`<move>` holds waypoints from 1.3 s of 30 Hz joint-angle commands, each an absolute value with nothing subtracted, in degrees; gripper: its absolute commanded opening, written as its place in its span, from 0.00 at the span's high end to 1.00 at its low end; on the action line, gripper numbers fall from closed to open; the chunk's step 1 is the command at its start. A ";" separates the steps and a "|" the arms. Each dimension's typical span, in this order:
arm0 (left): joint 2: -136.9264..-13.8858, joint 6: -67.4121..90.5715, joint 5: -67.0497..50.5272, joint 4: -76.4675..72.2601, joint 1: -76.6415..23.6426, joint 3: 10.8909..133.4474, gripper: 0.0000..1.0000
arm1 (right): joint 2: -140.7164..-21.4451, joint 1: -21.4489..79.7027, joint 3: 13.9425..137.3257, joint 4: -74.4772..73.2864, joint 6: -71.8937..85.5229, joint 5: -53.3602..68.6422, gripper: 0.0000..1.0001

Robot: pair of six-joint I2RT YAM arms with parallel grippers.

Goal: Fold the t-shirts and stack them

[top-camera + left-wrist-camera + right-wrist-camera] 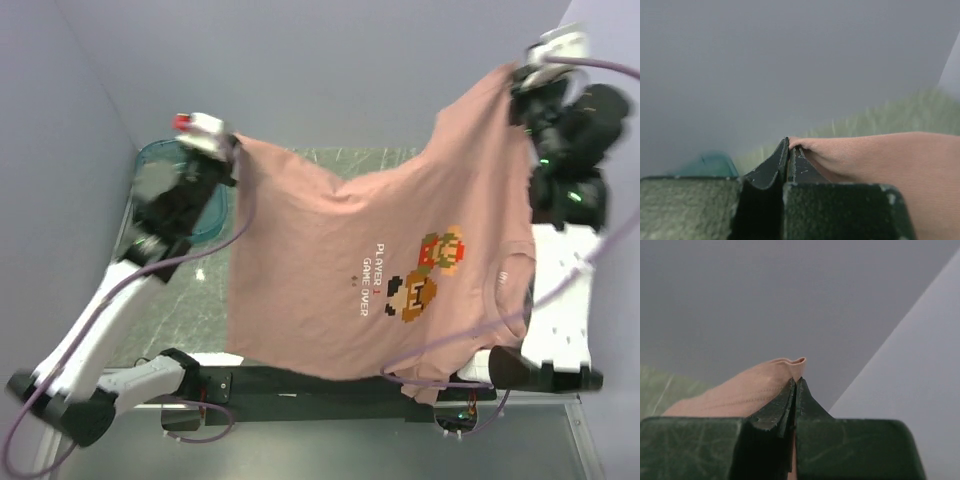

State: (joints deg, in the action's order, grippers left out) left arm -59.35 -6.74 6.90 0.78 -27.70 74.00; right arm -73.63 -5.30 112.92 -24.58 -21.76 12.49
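The dusty-pink t-shirt (pixel 380 270) hangs in the air above the bench (pixel 180 320), stretched out between the two arms. Its front faces the top camera. The left pincer (pixel 232 148) is raised over the far-left part of the bench and is pressed together on one upper corner of the cloth. In the left wrist view, the left pincer (pixel 789 152) has its dark fingers meeting on a thin fold of the pink fabric (pixel 880 160), which runs off to the right. The right pincer (pixel 520 82) is raised higher, over the far-right corner, and pinches the other upper corner. In the right wrist view, the right pincer (pixel 795 387) has the edge of the cloth (pixel 750 390) clamped between closed fingers, with a small lip curling above the tips.

The cloth sags between the two grips. Its lower edge drapes down over the near edge of the bench, covering part of the arms' mounting rail. The pixel-figure print (pixel 428 272) and the white lettering (pixel 373 278) read sideways, and the collar (pixel 510 290) lies toward the right edge. A teal tub (pixel 160 165) sits at the far-left corner, partly behind the left arm.
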 commanded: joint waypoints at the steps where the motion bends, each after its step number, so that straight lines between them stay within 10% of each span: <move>1: -65.72 -2.12 4.33 -1.13 -25.23 65.76 1.00 | -74.01 -6.15 96.02 -19.10 -21.79 19.15 1.00; 7: -89.35 -0.44 1.93 -0.36 -21.10 68.10 1.00 | -83.80 -5.28 74.10 -8.62 -27.59 28.65 1.00; 19: -121.44 8.61 8.87 14.14 -16.53 96.93 1.00 | -118.36 -2.73 104.38 -14.59 -22.50 14.86 1.00; 39: -125.33 10.46 11.52 12.13 -11.51 109.16 1.00 | -122.00 -0.35 115.84 -11.25 -19.42 14.06 1.00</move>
